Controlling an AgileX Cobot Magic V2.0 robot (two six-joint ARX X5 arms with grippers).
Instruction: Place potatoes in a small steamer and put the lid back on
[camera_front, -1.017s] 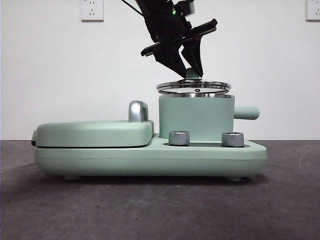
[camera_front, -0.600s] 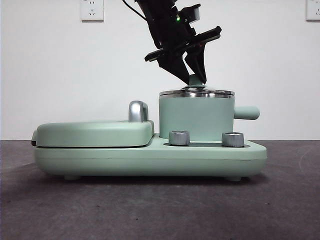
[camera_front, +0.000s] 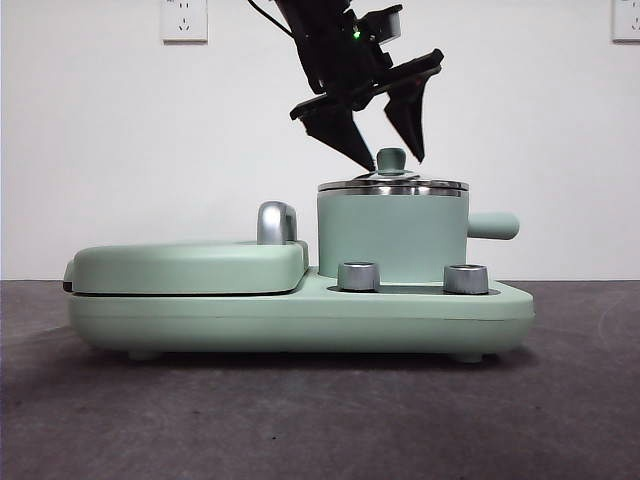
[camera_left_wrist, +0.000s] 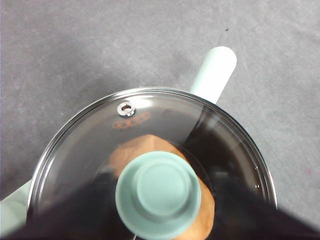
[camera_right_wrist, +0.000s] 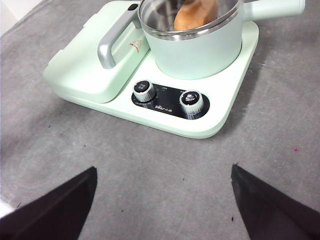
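The small steamer (camera_front: 392, 236) serves as the landmark: it stands on the mint-green cooker base (camera_front: 300, 315), at the end away from the flat griddle cover (camera_front: 188, 267) and its chrome handle (camera_front: 277, 222), with its stubby side handle (camera_front: 493, 225) pointing away from the griddle. The lid (camera_front: 393, 184) sits flat on the steamer's steel rim, closing it, and its mint-green knob (camera_front: 391, 159) stands upright at the centre. Through the glass in the left wrist view the potato (camera_left_wrist: 142, 150) shows orange-brown inside the steamer, partly hidden under the knob; the right wrist view also shows it (camera_right_wrist: 196, 14) lying within the steamer's wall. The left gripper (camera_front: 390, 150) hangs directly above the steamer, its two black jaws spread apart, one on each side of the knob and clear of it, their tips just above the lid. The right gripper (camera_right_wrist: 162, 197) is well apart from the steamer, on the side of the cooker where the two steel dials (camera_right_wrist: 169, 98) sit, above the bare grey table (camera_right_wrist: 150, 170); its jaws are spread wide and hold nothing. In front of the steamer, on the base, the two dials (camera_front: 412, 277) stand side by side.
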